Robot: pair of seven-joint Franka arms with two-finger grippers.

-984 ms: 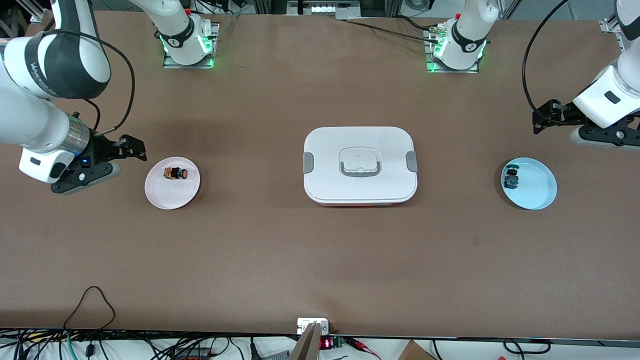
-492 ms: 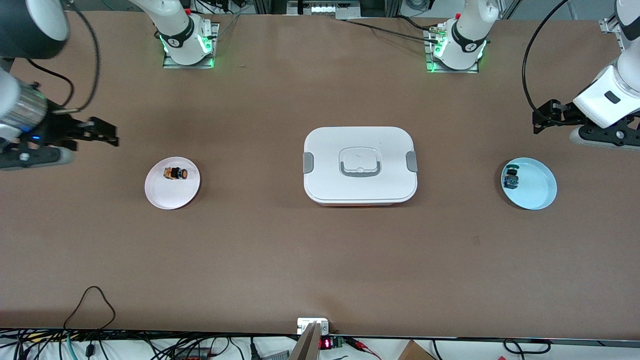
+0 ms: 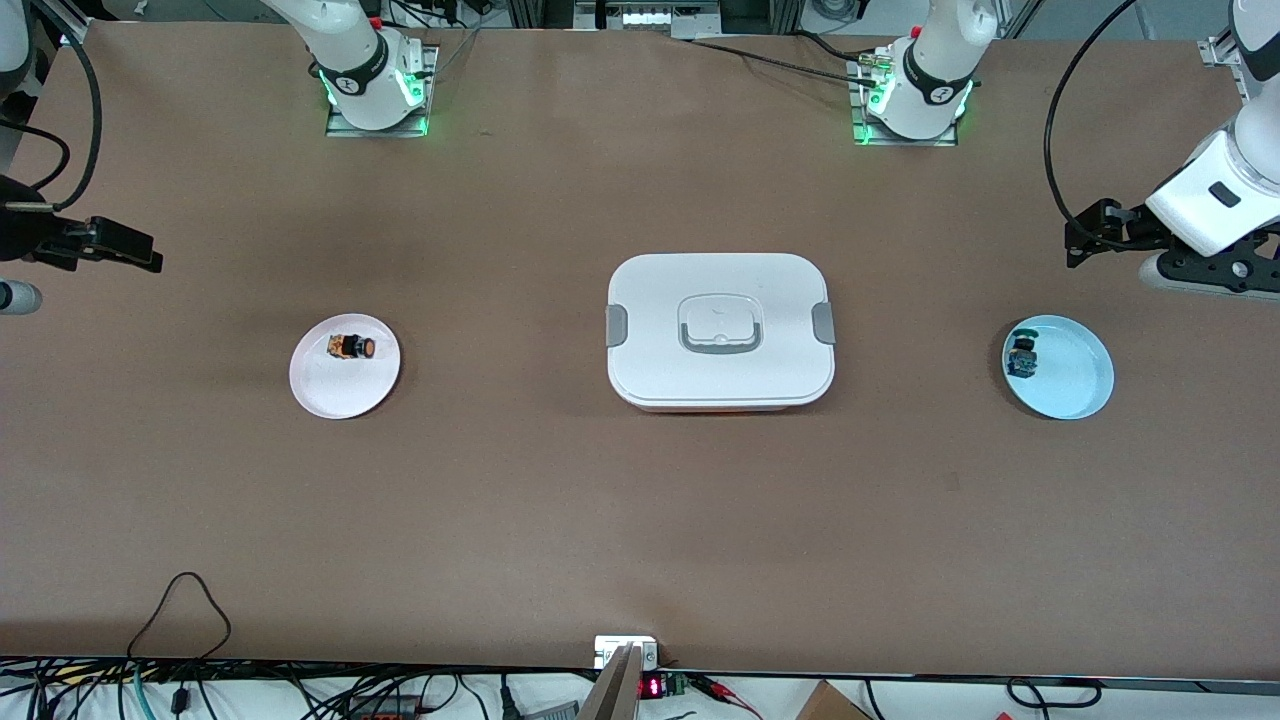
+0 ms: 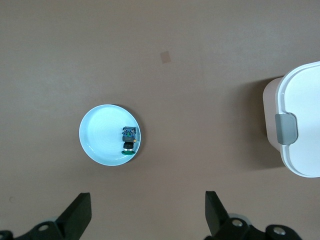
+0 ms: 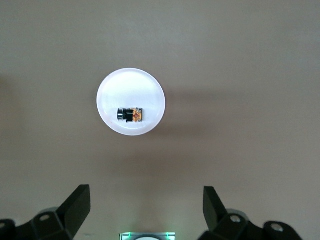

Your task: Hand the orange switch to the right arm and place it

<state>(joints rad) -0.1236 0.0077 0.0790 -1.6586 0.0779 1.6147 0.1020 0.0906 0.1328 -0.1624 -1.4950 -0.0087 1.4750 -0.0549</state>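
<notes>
The orange switch (image 3: 351,347) lies on its side on a small pinkish-white plate (image 3: 340,387) toward the right arm's end of the table. In the right wrist view the switch (image 5: 130,115) and its plate (image 5: 131,90) show well apart from the fingers. My right gripper (image 3: 98,278) is open and empty, up in the air over bare table beside that plate, partly cut off by the front view's edge; it also shows in the right wrist view (image 5: 145,210). My left gripper (image 3: 1112,262) is open and empty, waiting beside the light blue plate (image 3: 1072,382); it also shows in the left wrist view (image 4: 145,212).
A white lidded box (image 3: 720,330) with grey clips stands mid-table; its edge shows in the left wrist view (image 4: 302,125). The small blue-and-green-topped part (image 3: 1022,357) sits on the blue plate, as the left wrist view shows (image 4: 129,139). Cables hang along the table's near edge.
My right gripper has drawn away from the pinkish-white plate toward the right arm's end of the table, empty. The switch stays on its plate. The left arm has not moved.
</notes>
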